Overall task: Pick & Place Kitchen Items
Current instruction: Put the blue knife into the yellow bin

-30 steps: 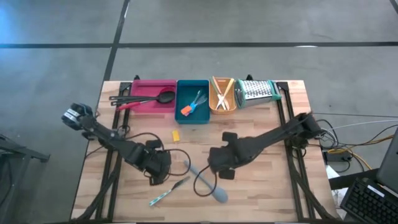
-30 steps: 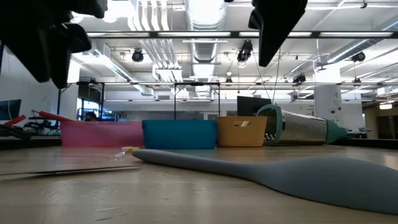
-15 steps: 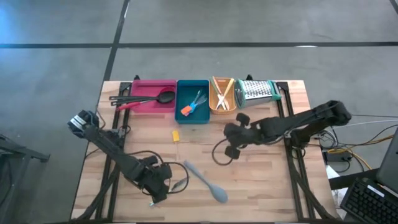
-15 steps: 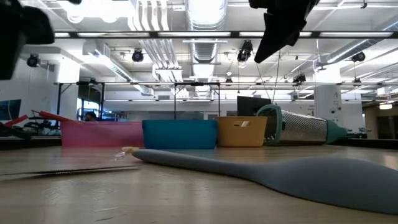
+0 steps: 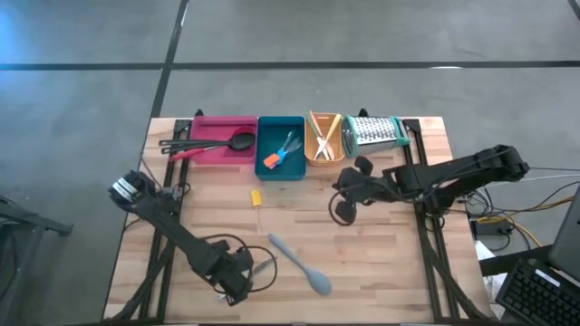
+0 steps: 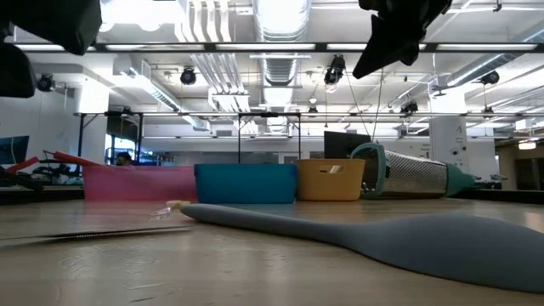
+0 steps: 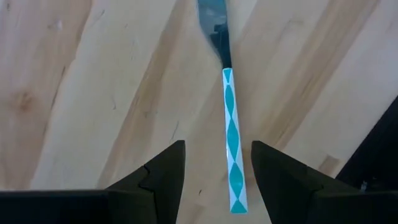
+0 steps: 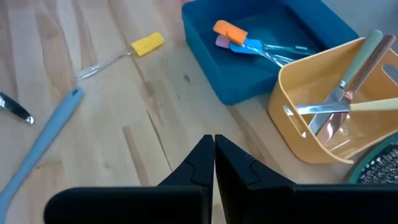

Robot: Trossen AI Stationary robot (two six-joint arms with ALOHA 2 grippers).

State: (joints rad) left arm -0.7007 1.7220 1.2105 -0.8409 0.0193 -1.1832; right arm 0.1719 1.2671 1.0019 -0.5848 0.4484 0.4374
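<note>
A knife with a teal-and-white diamond handle (image 7: 232, 143) lies flat on the wooden table near its front edge. My left gripper (image 7: 217, 148) hangs open just above it, pointing down, one finger on either side of the handle's end, and touches nothing; the high view shows this gripper (image 5: 241, 277) over the knife (image 5: 265, 267). A grey spoon (image 5: 300, 263) lies flat to its right. A small yellow-headed tool (image 5: 256, 196) lies mid-table. My right gripper (image 8: 214, 139) is shut and empty, raised over the table (image 5: 342, 197) before the trays.
Along the far edge stand a pink tray (image 5: 210, 127) with black spoons and a red tool, a teal tray (image 5: 267, 127) with small tools, an orange tray (image 5: 337, 156) with utensils, and a metal grater (image 5: 376, 132). Bare wood lies right of the grey spoon.
My left gripper has gone toward the table's near edge and down, rolling about its axis, and now stands over the knife's handle. My right gripper has drawn back from above the grey spoon toward the far right, nearer the trays, staying shut. No object has moved.
</note>
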